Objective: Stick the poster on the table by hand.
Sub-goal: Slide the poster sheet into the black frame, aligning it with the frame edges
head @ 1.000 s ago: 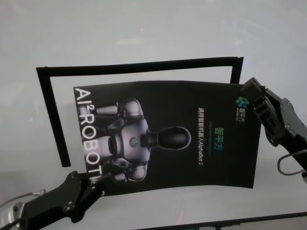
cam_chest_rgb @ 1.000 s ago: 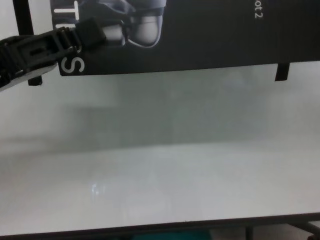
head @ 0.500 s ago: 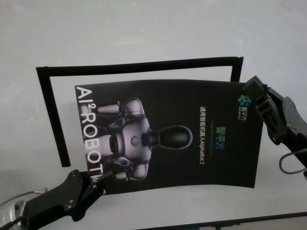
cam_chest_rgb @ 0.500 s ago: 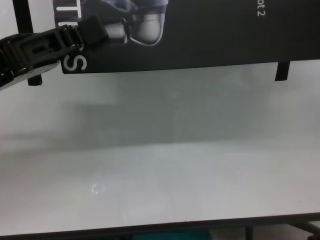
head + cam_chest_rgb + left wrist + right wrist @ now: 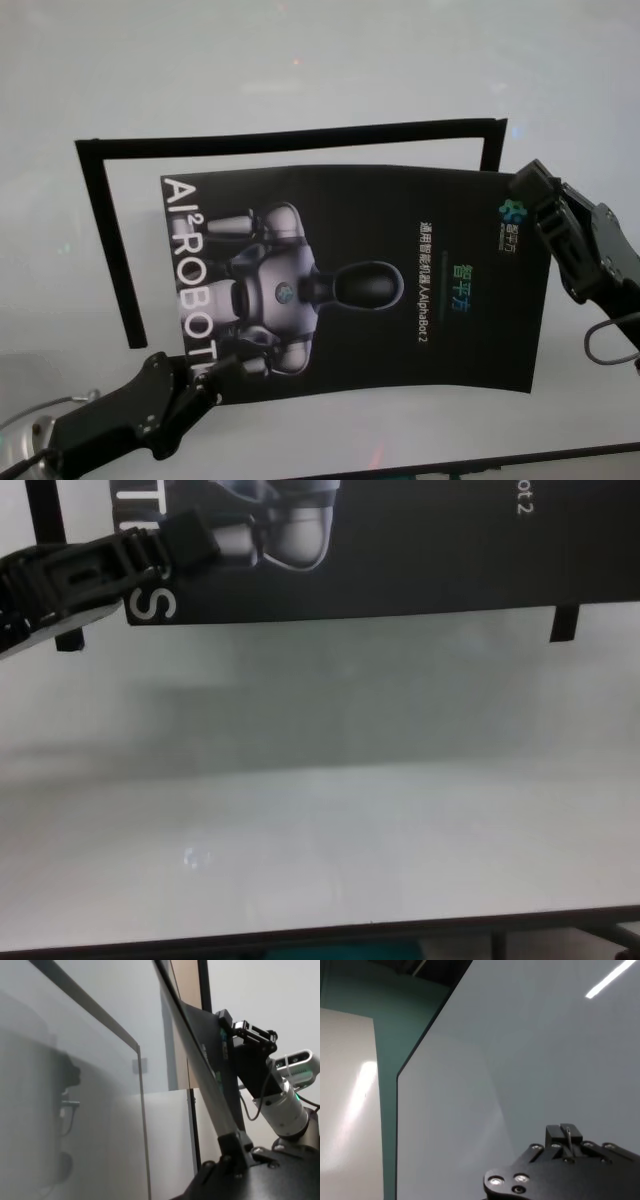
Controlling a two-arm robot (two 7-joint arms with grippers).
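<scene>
The poster is a black glossy sheet with a silver robot image and white letters, held slightly curved over the white table. My left gripper is shut on its near left corner. My right gripper is shut on its far right corner. The chest view shows the poster's near edge and the left gripper on the corner by the letter "S". The left wrist view shows the poster edge-on, lifted off the table, with the right gripper at its far end.
Narrow black tape strips form a partial frame on the table: a far strip, a left strip and a short right strip. A strip end shows in the chest view. The table's dark near edge runs along the bottom.
The poster and both grippers have shifted slightly to the right. Both grips are unchanged.
</scene>
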